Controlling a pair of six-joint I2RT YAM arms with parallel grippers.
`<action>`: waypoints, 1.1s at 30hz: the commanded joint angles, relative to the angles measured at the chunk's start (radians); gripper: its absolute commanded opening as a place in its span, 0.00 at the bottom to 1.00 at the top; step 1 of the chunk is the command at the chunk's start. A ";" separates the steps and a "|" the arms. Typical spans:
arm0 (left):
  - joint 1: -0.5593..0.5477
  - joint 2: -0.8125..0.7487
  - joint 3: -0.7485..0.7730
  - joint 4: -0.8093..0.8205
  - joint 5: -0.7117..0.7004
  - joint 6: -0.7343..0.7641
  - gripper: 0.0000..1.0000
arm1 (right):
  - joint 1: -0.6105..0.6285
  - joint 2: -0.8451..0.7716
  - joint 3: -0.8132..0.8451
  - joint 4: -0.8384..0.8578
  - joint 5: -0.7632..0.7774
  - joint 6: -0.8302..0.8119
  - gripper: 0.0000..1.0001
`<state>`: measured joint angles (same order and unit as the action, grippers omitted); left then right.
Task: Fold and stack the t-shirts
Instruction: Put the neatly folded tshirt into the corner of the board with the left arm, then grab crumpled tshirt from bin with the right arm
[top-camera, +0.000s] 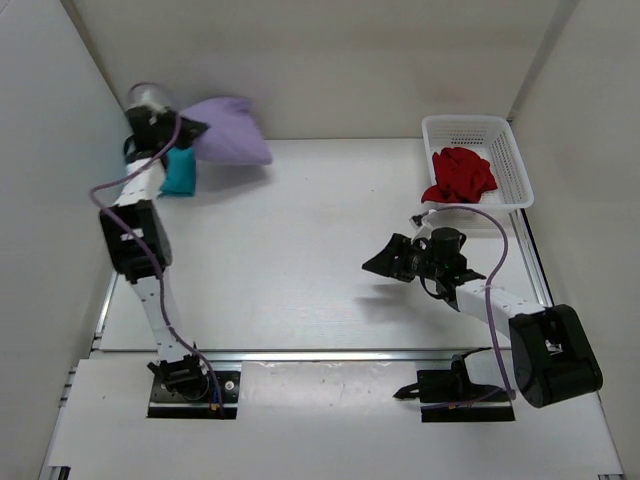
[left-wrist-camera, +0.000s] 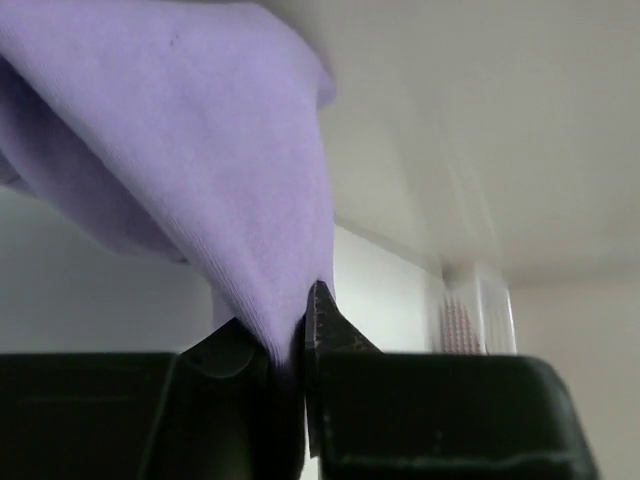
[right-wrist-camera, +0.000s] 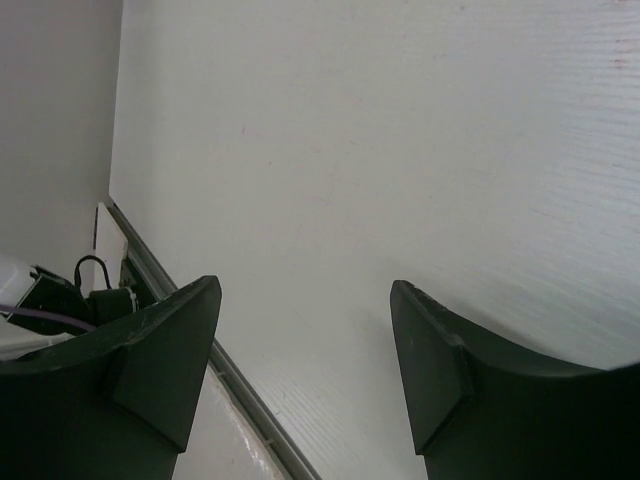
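Note:
At the back left, my left gripper (top-camera: 192, 130) is shut on the lavender t-shirt (top-camera: 232, 131), which bulges out to its right above the table. In the left wrist view the lavender t-shirt (left-wrist-camera: 200, 150) is pinched between the black fingers (left-wrist-camera: 335, 335). A teal t-shirt (top-camera: 181, 172) lies folded below it, beside the left arm. The red t-shirt (top-camera: 460, 175) sits crumpled in the white mesh basket (top-camera: 510, 150) at the back right. My right gripper (top-camera: 378, 262) hovers open over the table's middle right; in the right wrist view the right gripper (right-wrist-camera: 305, 300) holds nothing.
White walls close in the table on the left, back and right. A metal rail (top-camera: 300, 353) runs along the near edge. The basket (left-wrist-camera: 470, 315) shows blurred in the left wrist view.

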<state>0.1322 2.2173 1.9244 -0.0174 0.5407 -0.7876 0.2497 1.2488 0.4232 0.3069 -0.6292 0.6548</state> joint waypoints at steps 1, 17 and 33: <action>0.156 -0.192 -0.306 0.160 -0.050 -0.072 0.20 | 0.032 0.014 0.029 0.049 -0.029 -0.017 0.67; 0.371 -0.568 -0.979 0.223 -0.287 -0.193 0.98 | 0.128 -0.028 0.048 -0.025 0.016 -0.063 0.70; -0.662 -0.898 -1.208 0.262 -0.490 0.082 0.99 | 0.073 0.139 0.488 -0.265 0.453 -0.175 0.00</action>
<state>-0.3916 1.3457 0.7479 0.2237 0.0628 -0.7765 0.4198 1.3720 0.8333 0.0879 -0.3153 0.5396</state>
